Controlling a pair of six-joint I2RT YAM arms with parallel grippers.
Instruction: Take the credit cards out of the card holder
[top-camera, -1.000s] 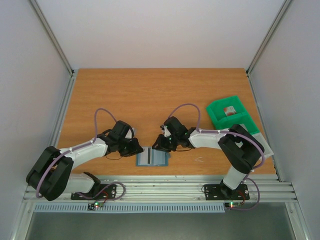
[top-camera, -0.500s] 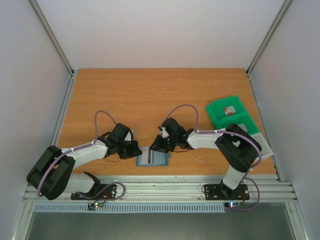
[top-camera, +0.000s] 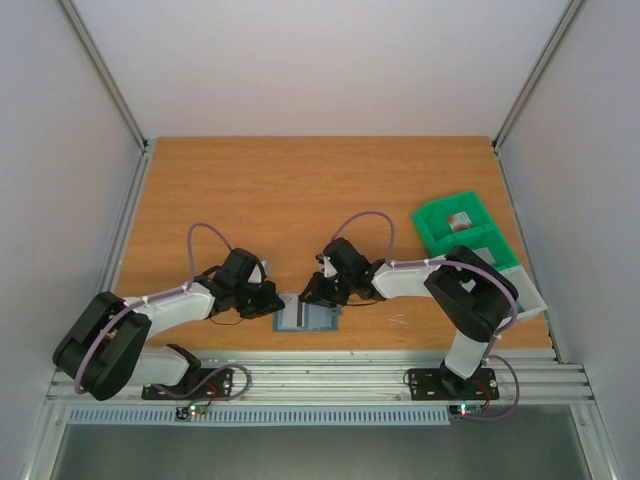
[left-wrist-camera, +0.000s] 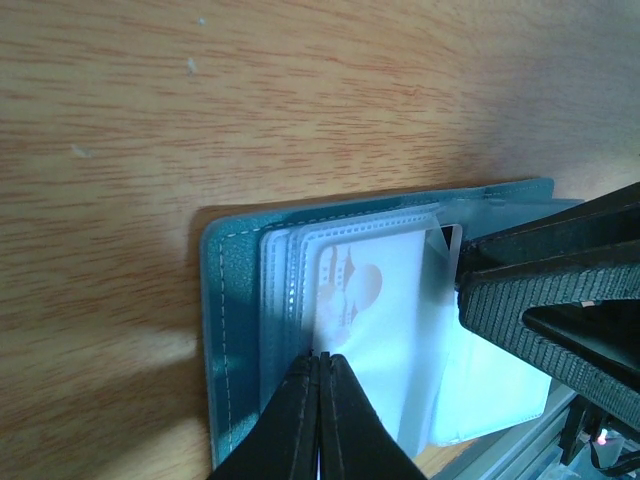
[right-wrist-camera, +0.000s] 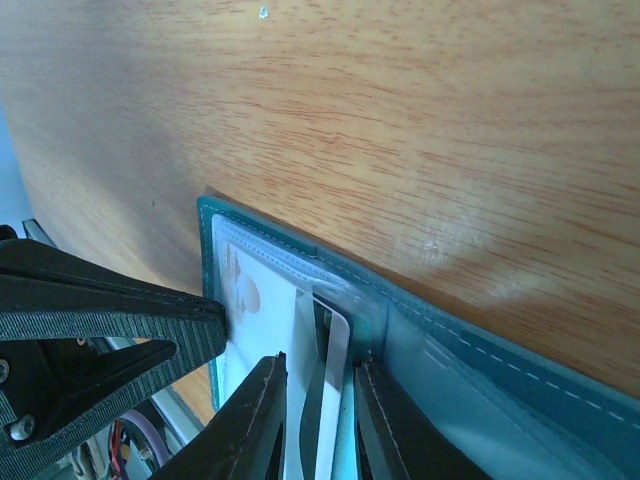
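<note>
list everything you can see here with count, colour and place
card holder: one, blue-grey, open at the table's near edge between the grippers
credit cards: at least two, pale, in the holder's sleeves; one reddish in the bin's far compartment
clear sleeves: several, clear, inside the holder
green bin: one, green, right side of the table
pale flat piece: one, whitish, by the bin's near side; unclear what
table: one, orange-brown wood
left gripper: one, black, shut, tips at a pale card's edge
right gripper: one, black, jaws narrowly apart astride a pale card
</note>
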